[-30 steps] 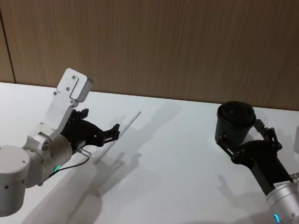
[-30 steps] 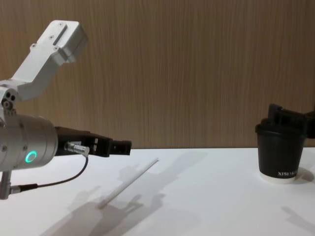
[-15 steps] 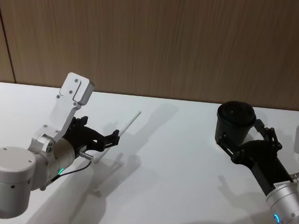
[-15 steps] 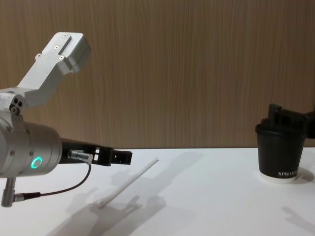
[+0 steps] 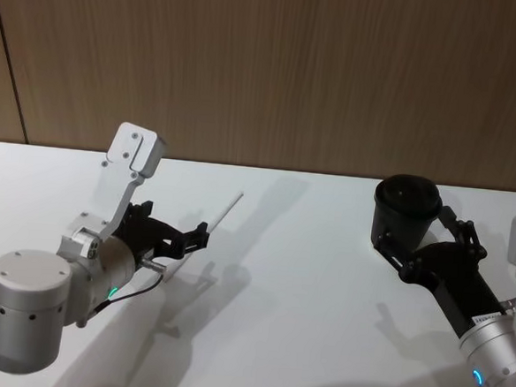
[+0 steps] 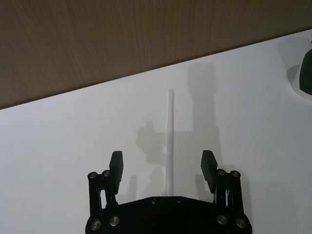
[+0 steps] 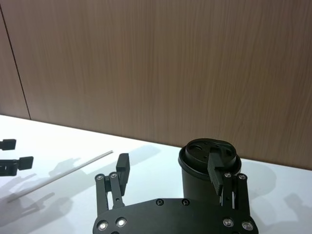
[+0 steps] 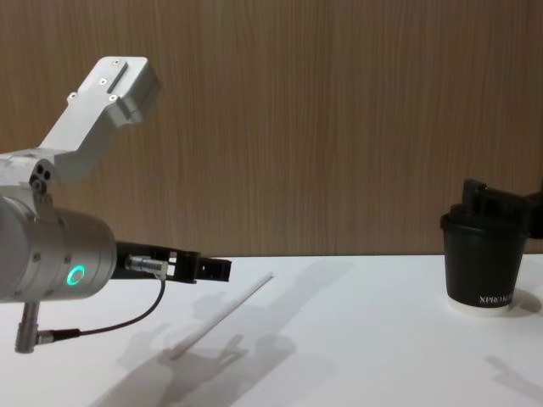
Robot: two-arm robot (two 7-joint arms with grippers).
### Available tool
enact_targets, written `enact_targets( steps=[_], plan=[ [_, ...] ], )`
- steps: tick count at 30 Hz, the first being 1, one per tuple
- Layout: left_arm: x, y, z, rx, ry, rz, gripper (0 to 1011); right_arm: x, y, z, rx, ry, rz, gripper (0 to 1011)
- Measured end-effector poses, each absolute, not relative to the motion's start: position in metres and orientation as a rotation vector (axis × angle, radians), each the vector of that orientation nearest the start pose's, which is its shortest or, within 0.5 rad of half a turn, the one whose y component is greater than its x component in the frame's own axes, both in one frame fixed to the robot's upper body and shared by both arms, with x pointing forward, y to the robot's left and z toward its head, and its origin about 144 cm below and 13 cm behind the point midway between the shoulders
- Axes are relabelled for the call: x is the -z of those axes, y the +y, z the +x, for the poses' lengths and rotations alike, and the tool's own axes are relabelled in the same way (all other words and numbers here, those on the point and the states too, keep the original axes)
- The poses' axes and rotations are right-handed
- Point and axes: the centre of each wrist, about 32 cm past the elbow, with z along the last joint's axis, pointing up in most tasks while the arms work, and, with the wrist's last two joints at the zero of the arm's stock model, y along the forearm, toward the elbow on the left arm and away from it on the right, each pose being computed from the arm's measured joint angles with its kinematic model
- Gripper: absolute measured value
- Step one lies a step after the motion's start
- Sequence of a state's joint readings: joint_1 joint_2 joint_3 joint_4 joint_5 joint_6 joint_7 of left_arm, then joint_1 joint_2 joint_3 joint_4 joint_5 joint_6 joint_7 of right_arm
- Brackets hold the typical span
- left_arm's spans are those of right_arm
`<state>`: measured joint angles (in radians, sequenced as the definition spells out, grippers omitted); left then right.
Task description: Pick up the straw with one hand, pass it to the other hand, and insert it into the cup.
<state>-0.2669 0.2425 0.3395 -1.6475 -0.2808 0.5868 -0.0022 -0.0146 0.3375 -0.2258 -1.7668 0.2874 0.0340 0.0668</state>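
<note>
Left gripper (image 5: 200, 234) on the left side of the white table (image 5: 302, 329), jaws spread wide and holding nothing; in the left wrist view its two fingers (image 6: 117, 163) stand either side of the near end of the straw (image 6: 169, 141), apart from it; in the chest view the gripper (image 8: 217, 270) hangs just above the table surface, with a green ring light (image 8: 76, 275) on its silver wrist and a thin dark cable (image 8: 110, 326) trailing below. The straw (image 5: 226, 211) lies flat on the table, running from near left to far right, its far end pointing toward the wood-panelled wall (image 5: 337, 75). The cup (image 5: 405, 213) stands upright on the right side of the table, well apart from the straw, lid on, white lettering facing the chest camera (image 8: 479, 259). Right gripper (image 5: 423, 242) also released, jaws wide; the cup sits beyond its fingers, close against one finger (image 7: 214, 168); whether that finger touches the cup cannot be told.
</note>
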Motion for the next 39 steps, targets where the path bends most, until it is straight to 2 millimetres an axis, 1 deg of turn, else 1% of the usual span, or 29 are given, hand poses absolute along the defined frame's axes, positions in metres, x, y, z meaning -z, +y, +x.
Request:
enact_targets(
  steps=[10, 24, 39],
  plan=[
    [-1.232, 0.184, 0.512, -1.218, 0.190, 0.321, 1003, -1.189, -0.237, 0.443, 1.229, -0.075, 0.026, 1001],
    [-1.222, 0.178, 0.521, -1.213, 0.224, 0.314, 1003, -1.189, -0.237, 0.443, 1.229, -0.075, 0.026, 1001],
    [-1.215, 0.174, 0.526, -1.200, 0.240, 0.319, 1003, -1.189, -0.237, 0.443, 1.229, -0.075, 0.026, 1001]
  ],
)
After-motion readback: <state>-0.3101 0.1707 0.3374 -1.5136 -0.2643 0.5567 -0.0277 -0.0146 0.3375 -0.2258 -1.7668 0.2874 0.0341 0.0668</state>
